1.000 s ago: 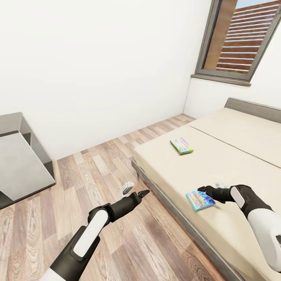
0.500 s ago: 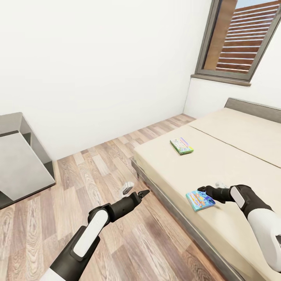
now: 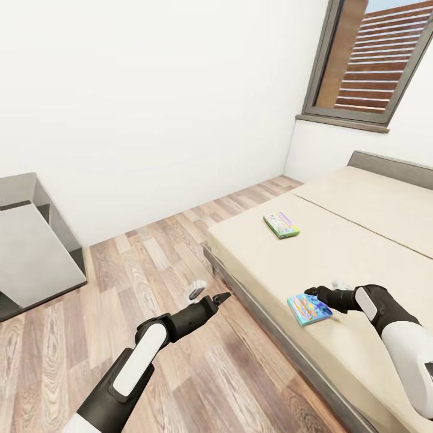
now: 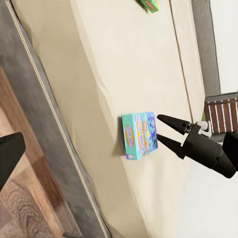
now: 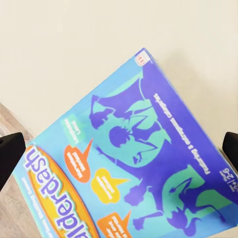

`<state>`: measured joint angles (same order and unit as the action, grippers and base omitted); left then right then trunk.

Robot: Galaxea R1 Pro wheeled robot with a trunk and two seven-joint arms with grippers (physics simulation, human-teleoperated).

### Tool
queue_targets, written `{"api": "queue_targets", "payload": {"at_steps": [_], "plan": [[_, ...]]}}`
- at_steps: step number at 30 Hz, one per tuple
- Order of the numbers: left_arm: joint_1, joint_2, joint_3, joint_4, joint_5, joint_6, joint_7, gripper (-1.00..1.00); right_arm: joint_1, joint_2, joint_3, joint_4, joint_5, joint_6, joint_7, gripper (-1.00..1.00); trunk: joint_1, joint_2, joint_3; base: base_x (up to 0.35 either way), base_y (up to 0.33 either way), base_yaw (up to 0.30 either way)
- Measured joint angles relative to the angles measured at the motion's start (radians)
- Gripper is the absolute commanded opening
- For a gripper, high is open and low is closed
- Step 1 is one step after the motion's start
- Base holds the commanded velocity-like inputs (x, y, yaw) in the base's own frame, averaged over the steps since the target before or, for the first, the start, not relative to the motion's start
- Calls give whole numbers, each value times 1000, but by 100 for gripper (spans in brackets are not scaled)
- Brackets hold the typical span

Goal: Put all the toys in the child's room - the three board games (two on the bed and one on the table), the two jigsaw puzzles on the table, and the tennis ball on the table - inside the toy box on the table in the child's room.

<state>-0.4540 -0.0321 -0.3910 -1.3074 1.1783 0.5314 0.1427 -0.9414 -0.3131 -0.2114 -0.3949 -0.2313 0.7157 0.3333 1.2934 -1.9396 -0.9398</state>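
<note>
Two board games lie on the beige bed (image 3: 361, 240). A blue-and-teal box (image 3: 308, 308) (image 4: 141, 135) (image 5: 139, 163) rests near the bed's floor-side edge. A green-edged one (image 3: 281, 225) (image 4: 148, 5) lies farther up the mattress. My right gripper (image 3: 314, 294) (image 4: 159, 128) (image 5: 119, 148) hovers open at the blue box's far edge, its black fingers pointing at the cover. My left gripper (image 3: 210, 291) hangs open over the wood floor beside the bed, holding nothing. The toy box, jigsaw puzzles and tennis ball are out of view.
A grey desk end (image 3: 30, 252) stands at the far left against the white wall. The low grey headboard (image 3: 391, 168) and a shuttered window (image 3: 373, 60) are at the back right. Wood-plank floor (image 3: 150, 252) runs between desk and bed.
The whole picture has shifted slightly, so the camera moved a little. Both arms and both boxes keep their places.
</note>
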Motion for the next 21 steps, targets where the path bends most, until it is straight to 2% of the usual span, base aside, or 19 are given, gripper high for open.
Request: {"api": "queue_targets", "payload": {"at_steps": [21], "plan": [[0,0,0,0,0,0,0,100,0,0,0,0,-1,-1,0,100,0,0,0,0,0,17]]}}
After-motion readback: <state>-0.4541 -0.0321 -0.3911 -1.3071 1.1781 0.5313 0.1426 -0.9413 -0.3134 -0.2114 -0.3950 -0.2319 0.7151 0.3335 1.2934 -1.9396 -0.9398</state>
